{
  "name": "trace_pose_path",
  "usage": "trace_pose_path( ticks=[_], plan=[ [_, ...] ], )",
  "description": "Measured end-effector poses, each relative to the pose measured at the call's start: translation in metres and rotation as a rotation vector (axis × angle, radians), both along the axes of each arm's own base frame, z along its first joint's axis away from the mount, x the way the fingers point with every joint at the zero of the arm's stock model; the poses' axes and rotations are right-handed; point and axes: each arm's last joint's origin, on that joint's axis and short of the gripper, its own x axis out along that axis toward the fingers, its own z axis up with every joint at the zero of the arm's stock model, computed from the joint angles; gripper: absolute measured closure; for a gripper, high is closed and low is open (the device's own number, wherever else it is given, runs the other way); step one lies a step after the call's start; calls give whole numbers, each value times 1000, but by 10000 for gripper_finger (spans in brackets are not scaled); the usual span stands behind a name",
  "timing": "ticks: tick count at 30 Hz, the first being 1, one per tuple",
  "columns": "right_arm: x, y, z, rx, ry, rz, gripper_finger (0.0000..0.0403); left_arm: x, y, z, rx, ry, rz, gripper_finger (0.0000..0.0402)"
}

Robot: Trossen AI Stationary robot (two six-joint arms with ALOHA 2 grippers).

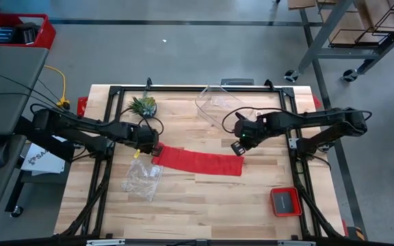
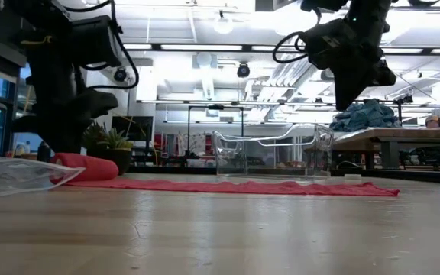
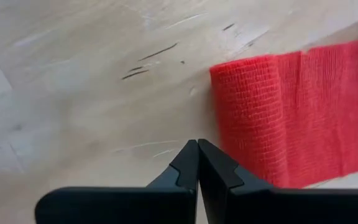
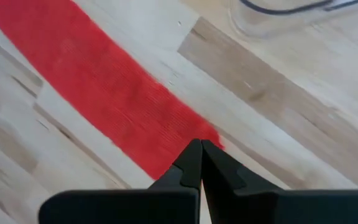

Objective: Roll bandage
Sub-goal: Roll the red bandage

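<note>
The red bandage (image 1: 200, 161) lies flat across the middle of the wooden table. Its left end is rolled up into a small roll (image 2: 86, 166), which also shows in the left wrist view (image 3: 247, 118). The flat strip (image 4: 104, 93) runs toward the table's right. My left gripper (image 3: 197, 146) is shut and low, just beside the roll on its left side (image 1: 150, 145). My right gripper (image 4: 201, 146) is shut and hangs above the strip's right end (image 1: 240, 145), clear of the table in the low view (image 2: 350, 95). My left gripper has its shut fingertips (image 3: 219, 165) close beside the roll's outer edge (image 3: 219, 124), coming from the table's left. I cannot tell whether they touch it. The roll rests on the table.
A clear plastic container (image 1: 221, 102) stands behind the strip. A small potted plant (image 1: 143, 106) is at the far left. A clear plastic bag (image 1: 142, 179) lies near the front left. A small red tray (image 1: 286, 201) sits at the front right.
</note>
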Motion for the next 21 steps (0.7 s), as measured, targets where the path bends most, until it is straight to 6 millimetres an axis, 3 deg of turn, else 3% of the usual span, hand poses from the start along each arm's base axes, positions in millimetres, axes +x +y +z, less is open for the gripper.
trace_pose_path(
  ticks=[16,21],
  plan=[
    [-2,-1,0,-65,25,118,403,20,-23,0,-40,3,110,401],
    [-6,-1,6,-84,0,112,403,52,-28,8,-43,-89,110,402]
  ],
)
